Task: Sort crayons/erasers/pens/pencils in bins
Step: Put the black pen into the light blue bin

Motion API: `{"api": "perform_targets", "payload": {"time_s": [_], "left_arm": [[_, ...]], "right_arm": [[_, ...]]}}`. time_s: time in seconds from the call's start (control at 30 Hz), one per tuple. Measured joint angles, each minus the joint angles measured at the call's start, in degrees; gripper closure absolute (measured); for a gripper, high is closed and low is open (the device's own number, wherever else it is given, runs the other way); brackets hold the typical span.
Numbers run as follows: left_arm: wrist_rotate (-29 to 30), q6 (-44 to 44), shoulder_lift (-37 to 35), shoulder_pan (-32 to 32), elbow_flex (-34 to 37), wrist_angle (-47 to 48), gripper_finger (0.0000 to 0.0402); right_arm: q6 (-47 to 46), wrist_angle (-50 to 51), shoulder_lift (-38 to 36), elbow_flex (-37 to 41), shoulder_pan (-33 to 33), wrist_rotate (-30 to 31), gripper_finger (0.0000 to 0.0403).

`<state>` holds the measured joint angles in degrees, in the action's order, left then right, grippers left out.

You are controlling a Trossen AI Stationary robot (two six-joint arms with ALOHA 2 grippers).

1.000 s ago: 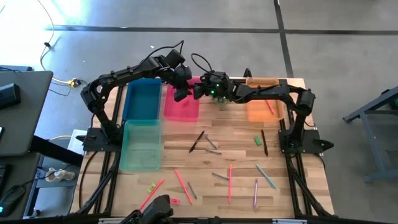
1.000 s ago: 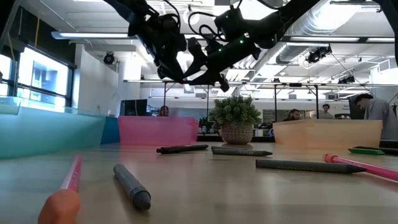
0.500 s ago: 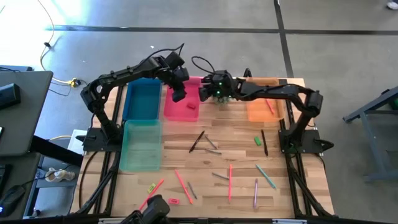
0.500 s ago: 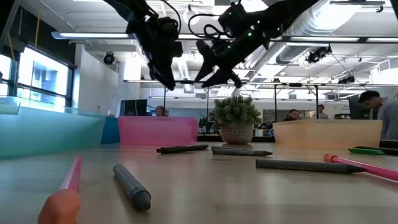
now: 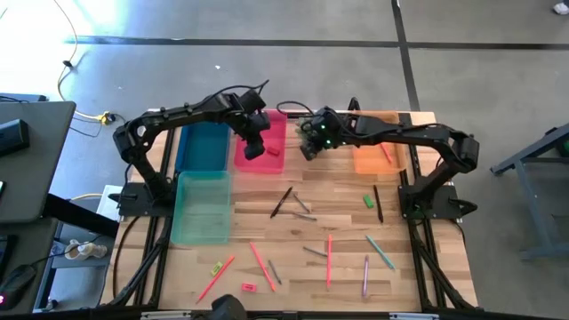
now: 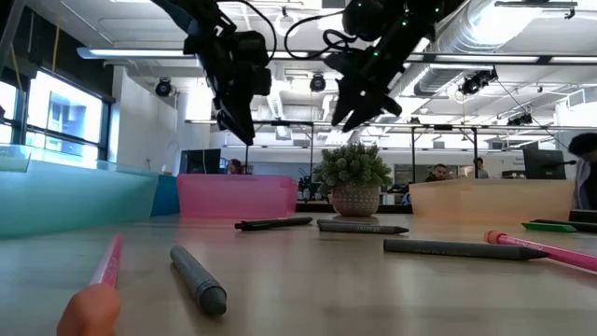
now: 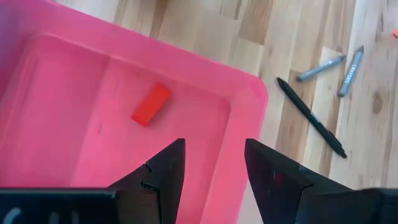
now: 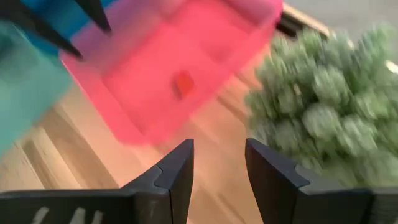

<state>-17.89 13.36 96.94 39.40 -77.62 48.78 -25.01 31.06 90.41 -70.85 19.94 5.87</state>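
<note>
The pink bin [image 5: 260, 142] stands at the back of the table between the blue bin [image 5: 203, 142] and the plant [image 6: 353, 168]. A red eraser [image 7: 151, 104] lies flat on its floor. My left gripper [image 7: 214, 168] hangs open over this bin's near part, slanting down, with nothing between its fingers. My right gripper [image 8: 217, 168] is open too and holds nothing. It hovers above the table just right of the pink bin, beside the plant [image 8: 329, 112]. Pencils, pens and crayons lie loose on the near half of the table.
The teal bin [image 5: 203, 209] sits at the near left. The orange bin [image 5: 373, 147] at the back right holds a pink stick. Black pens [image 5: 281, 202] [image 5: 378, 203], grey crayons [image 5: 304, 206], a green eraser [image 5: 367, 201] and pink pencils [image 5: 329, 258] lie scattered on the wood.
My right gripper has drawn away from above the pink bin toward the table's right edge, sinking a little and tipping down to a steeper slant. My left gripper has sunk slightly and shifted toward the near edge over the pink bin. Both stay open.
</note>
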Motion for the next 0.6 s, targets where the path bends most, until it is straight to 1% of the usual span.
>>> {"api": "perform_targets", "payload": {"time_s": [0.23,0.47,0.6], "left_arm": [[0.03,-3.76,-2.07,-1.99,0.08,-1.98,0.0247],[0.91,-9.72,-2.22,-6.31,0.06,-4.86,0.0247],[4.61,-11.54,-2.22,-9.64,0.06,-5.81,0.0247]], "right_arm": [[2.68,11.07,-2.25,0.0,-2.09,0.1,0.0265],[4.54,17.16,-5.05,2.56,-5.39,-0.81,0.0265],[4.17,18.5,-7.89,6.69,-7.39,-2.08,0.0265]]}}
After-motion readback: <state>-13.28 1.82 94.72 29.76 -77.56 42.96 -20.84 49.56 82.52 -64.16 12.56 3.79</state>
